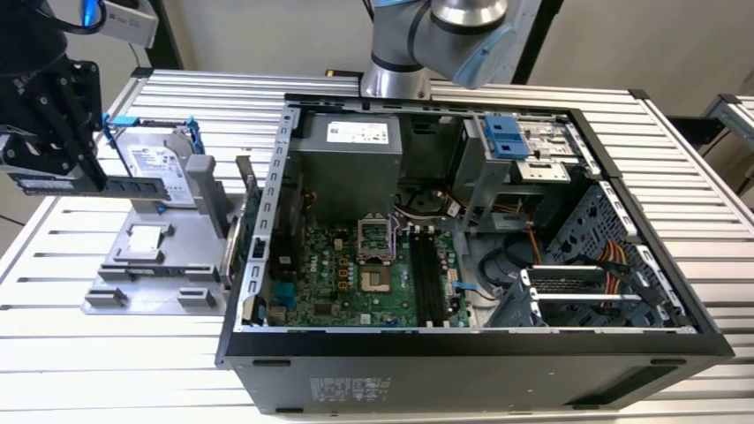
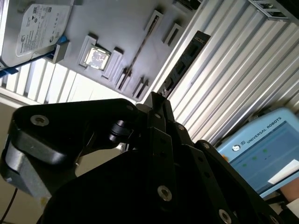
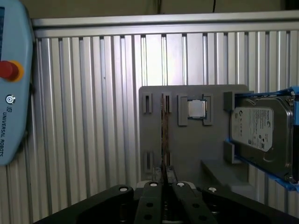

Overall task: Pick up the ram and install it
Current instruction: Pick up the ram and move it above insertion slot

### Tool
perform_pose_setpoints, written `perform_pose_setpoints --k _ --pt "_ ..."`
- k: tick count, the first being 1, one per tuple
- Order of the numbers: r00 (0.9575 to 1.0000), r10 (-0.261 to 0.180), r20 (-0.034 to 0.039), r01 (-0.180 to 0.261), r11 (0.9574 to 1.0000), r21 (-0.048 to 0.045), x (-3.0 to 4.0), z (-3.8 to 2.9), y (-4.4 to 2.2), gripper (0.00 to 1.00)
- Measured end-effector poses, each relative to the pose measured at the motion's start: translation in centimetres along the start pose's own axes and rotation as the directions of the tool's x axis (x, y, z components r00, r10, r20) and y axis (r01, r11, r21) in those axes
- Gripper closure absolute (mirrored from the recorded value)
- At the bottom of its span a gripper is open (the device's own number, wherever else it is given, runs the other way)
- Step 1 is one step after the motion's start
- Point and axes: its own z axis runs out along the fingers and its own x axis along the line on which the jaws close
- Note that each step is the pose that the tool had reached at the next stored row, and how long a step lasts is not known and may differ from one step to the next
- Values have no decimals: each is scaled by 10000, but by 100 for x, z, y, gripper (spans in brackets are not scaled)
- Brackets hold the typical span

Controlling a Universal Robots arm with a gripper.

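Gripper (image 3: 164, 181) clamped on ram (image 3: 164, 133), held edge-on over grey holder (image 3: 187, 156) slots. Processor chip (image 3: 196, 109) and hard drive (image 3: 259, 135) sit beside it on holder. Open computer case (image 1: 471, 358) further off on counter (image 1: 200, 97), toward exterior view's right.

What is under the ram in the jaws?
The grey fixture lies under the ram, its slot posts showing on both sides. The ram's own edge covers the strip directly beneath.

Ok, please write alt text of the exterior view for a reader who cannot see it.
A black pincer holds the ram, a thin dark stick, level above a grey holder at the exterior view's left. A hard drive stands in that holder, and an open computer case with a green motherboard lies beside it.
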Motion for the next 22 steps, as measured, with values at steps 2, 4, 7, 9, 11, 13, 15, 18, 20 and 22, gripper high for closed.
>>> perform_pose_setpoints --k 2,4,7,9,11,13,15,18,20,22 --pt "10000 0 0 0 10000 -6 -1 0 -17 100" --pt "10000 0 0 0 10000 -11 -1 -1 -34 100" --pt "10000 -1 -1 1 10000 -14 -3 -2 -60 100" --pt "10000 -3 -2 3 10000 -16 -3 -6 -72 100" --pt "10000 -4 -11 4 10000 -26 -4 -21 -81 100" --pt "10000 -4 -14 4 10000 -27 -4 -36 -90 100" --pt "10000 -5 -14 5 10000 -26 -4 -41 -100 100" --pt "10000 -7 -14 7 10000 -26 -5 -41 -124 100" --pt "10000 -8 -15 8 10000 -27 -6 -42 -143 100" --pt "10000 -8 -15 8 10000 -27 -7 -42 -163 100"
